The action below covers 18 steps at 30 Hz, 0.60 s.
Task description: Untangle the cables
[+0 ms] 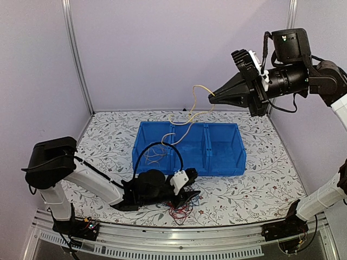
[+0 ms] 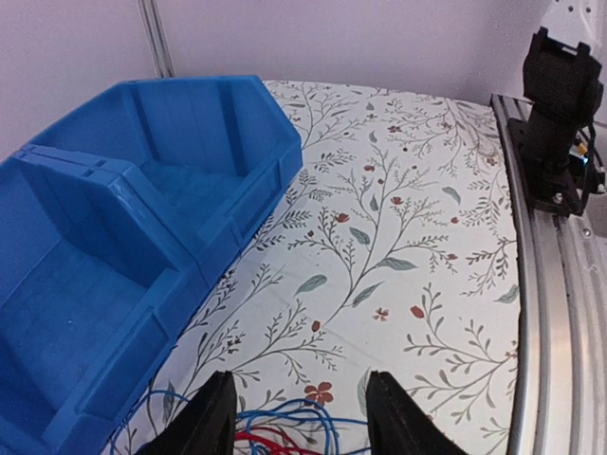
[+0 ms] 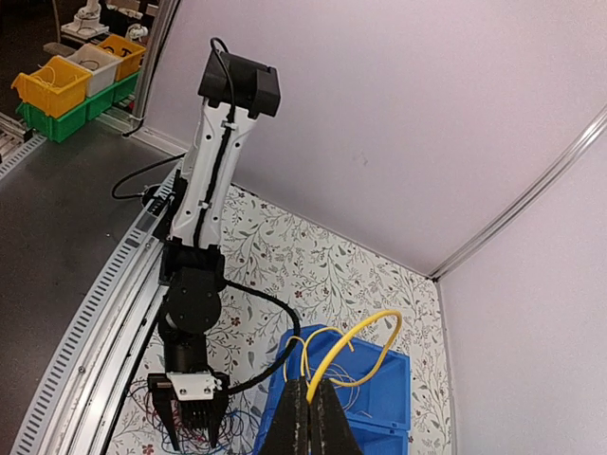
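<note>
A small heap of red and dark blue cables (image 1: 180, 210) lies on the flowered table just in front of the blue bin (image 1: 227, 162). My left gripper (image 1: 187, 201) is low over that heap. In the left wrist view its fingers (image 2: 213, 417) stand apart, with blue and red cables (image 2: 285, 438) lying between them. My right gripper (image 1: 211, 97) is raised high above the bin and shut on yellow-tan cables (image 1: 192, 111), which hang down in loops into the bin. The right wrist view shows the closed tips (image 3: 310, 403) pinching the yellow loops (image 3: 375, 332).
The bin (image 2: 95, 284) has three compartments, and a few thin tan wires (image 1: 154, 154) lie in the left one. A metal rail (image 1: 162, 238) runs along the near table edge. The right arm's base (image 2: 560, 123) stands on it. Yellow and green bins (image 3: 66, 85) sit beyond the cell.
</note>
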{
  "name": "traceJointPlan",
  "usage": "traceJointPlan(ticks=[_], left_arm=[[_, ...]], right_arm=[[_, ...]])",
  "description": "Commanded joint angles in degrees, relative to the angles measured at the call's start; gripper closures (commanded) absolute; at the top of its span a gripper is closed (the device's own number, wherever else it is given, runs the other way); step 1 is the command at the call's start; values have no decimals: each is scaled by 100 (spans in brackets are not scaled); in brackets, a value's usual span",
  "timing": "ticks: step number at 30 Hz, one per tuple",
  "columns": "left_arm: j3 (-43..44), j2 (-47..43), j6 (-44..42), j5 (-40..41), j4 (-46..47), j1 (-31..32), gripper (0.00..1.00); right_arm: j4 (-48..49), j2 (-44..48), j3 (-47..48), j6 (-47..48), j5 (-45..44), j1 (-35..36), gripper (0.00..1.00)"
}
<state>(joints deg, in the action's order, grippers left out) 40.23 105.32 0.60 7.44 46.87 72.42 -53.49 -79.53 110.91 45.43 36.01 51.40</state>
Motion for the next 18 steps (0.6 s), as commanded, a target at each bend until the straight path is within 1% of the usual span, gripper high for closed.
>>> traceJointPlan(ticks=[1, 4, 7, 11, 16, 18], left_arm=[[-345, -623, -161, 473, 324, 440, 50], [-608, -1051, -272, 1131, 624, 683, 45], [-762, -1620, -420, 1732, 659, 842, 41], [-856, -2495, -604, 2417, 377, 902, 38], [-993, -3926, -824, 3372, -164, 928, 35], [-1067, -4599, -847, 3539, -411, 943, 34]], right_arm=[[587, -43, -448, -297, -622, -115, 100], [882, -79, -755, -410, -927, -162, 100], [1163, -128, -1130, -441, -1048, -223, 100], [1456, -245, -1491, -471, -1123, -251, 100], [1717, -636, -1536, -568, -1375, -298, 100], [1886, -827, -1477, -682, -1658, -326, 100]])
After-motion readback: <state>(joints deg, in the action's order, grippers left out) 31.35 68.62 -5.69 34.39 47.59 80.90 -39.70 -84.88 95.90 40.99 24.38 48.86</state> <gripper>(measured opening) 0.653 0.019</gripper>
